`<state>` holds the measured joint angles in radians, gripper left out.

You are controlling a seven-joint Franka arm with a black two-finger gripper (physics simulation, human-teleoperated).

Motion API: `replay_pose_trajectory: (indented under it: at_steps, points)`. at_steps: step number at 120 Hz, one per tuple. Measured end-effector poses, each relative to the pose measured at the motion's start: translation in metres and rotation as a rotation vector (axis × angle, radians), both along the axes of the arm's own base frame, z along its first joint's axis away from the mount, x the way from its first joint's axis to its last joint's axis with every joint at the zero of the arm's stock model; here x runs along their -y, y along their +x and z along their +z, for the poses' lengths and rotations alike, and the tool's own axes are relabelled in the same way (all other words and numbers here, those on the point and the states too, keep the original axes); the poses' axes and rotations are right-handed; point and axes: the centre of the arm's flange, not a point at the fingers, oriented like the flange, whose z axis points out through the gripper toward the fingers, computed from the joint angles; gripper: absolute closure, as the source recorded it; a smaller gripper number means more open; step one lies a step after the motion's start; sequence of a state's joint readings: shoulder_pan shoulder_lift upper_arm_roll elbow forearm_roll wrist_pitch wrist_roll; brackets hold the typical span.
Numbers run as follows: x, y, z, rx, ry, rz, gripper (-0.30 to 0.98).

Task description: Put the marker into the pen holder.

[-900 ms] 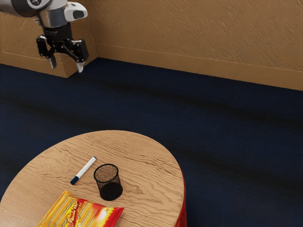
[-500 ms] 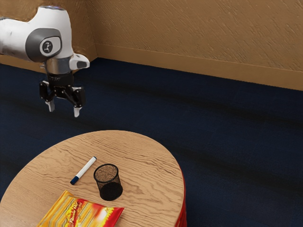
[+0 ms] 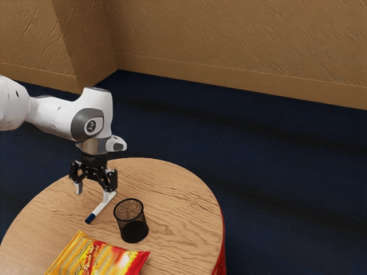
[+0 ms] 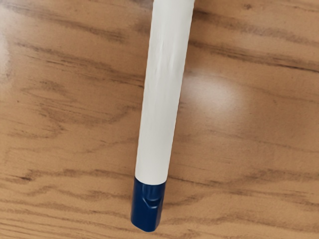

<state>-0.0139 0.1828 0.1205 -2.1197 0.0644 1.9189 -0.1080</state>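
My gripper (image 3: 92,196) is low over the round table in the exterior view, its two fingers spread wide and open. One fingertip overlaps the far part of the white marker (image 3: 100,210); whether it touches cannot be told. The marker lies flat on the wood, its blue cap toward the snack bag. In the wrist view the marker (image 4: 163,99) stretches under my hand, white barrel and blue end showing. The black mesh pen holder (image 3: 131,222) stands upright beside the marker, on the exterior view's right of my gripper.
A red and yellow snack bag (image 3: 98,257) lies on the wooden table (image 3: 183,212) close to the pen holder and marker. The table's round edge curves past the holder on the exterior view's right. Behind are a dark blue floor (image 3: 258,154) and a tan wall.
My arm has come down a long way and toward the exterior view's right, bringing the open gripper from high over the floor to the marker. Marker, holder and bag have stayed put.
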Motion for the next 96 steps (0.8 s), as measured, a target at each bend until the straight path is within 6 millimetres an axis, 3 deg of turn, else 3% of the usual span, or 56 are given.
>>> replay_pose_trajectory:
  at_steps: [24, 37, 79, 96]
  points:
    - [-0.007, 0.024, -0.030, 0.024, -0.023, -0.039, 0.00]
    - [-0.020, 0.035, -0.040, 0.039, -0.035, -0.042, 0.00]
    - [-0.021, 0.043, -0.060, 0.038, -0.079, -0.088, 0.00]
    - [-0.019, 0.044, -0.056, 0.046, -0.082, -0.115, 0.30]
